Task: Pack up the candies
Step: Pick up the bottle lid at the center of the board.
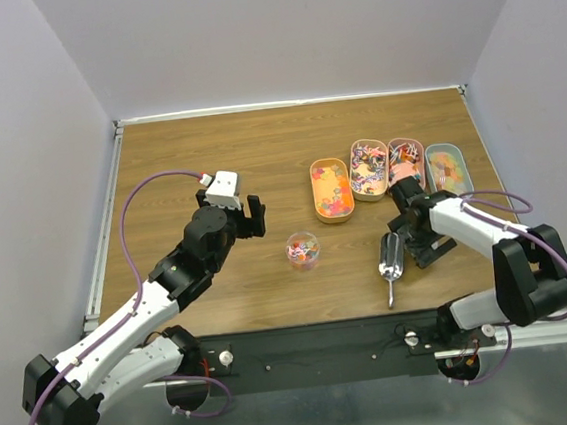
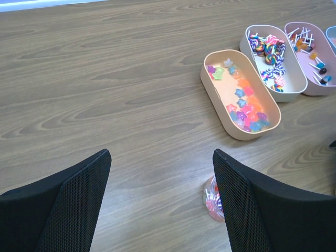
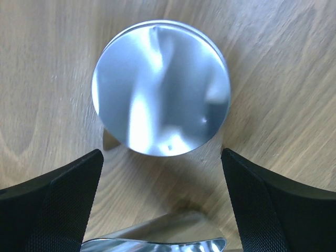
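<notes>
Open fingers, nothing held.
The left fingers [image 2: 68, 199] and right fingers [image 3: 58, 194] are wide open. The scoop [image 3: 160, 89] lies beside the right ones. The candies [image 1: 334, 196] sit in trays [image 1: 314, 181], upper right of the top view.

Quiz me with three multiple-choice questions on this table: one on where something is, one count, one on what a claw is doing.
1. Where is the clear cup of candies? A inside a tray; B on the table, nearer the arms than the trays; C at the far left corner.
2. How many oblong trays are there? A two; B four; C six.
3. The left gripper is: A open and empty; B shut on the cup; C shut on a tray.
Answers: 1 B, it stands alone on the wood; 2 B, four lie side by side; 3 A, its fingers are apart, gripping nothing.
</notes>
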You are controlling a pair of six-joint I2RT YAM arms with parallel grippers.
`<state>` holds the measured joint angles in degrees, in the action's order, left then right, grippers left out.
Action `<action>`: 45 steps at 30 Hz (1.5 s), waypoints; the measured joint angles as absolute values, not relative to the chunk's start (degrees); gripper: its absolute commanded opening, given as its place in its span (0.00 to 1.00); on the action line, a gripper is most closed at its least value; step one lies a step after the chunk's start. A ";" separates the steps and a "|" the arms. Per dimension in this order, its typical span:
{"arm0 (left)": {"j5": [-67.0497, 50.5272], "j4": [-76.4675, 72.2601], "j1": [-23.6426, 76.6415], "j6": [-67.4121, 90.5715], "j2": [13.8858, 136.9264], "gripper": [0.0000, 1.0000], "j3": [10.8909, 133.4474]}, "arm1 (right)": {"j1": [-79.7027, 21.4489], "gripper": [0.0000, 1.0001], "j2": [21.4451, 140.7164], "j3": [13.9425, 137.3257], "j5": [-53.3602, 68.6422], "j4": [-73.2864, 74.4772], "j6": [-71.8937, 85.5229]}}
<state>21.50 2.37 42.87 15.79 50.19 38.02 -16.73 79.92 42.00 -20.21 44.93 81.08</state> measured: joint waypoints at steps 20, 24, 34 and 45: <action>21.50 2.48 42.87 15.79 50.13 0.86 38.02 | -9.72 1.00 81.21 44.29 -22.15 45.32 78.32; 21.50 2.48 42.87 15.79 50.13 0.86 38.02 | -8.69 1.00 81.78 44.31 -22.24 45.34 77.43; 21.50 2.50 42.87 15.79 50.13 0.86 38.02 | -7.38 1.00 84.20 44.95 -22.28 45.39 75.83; 21.50 2.50 42.87 15.77 50.13 0.85 38.02 | -7.35 0.88 85.23 45.87 -22.31 45.21 74.91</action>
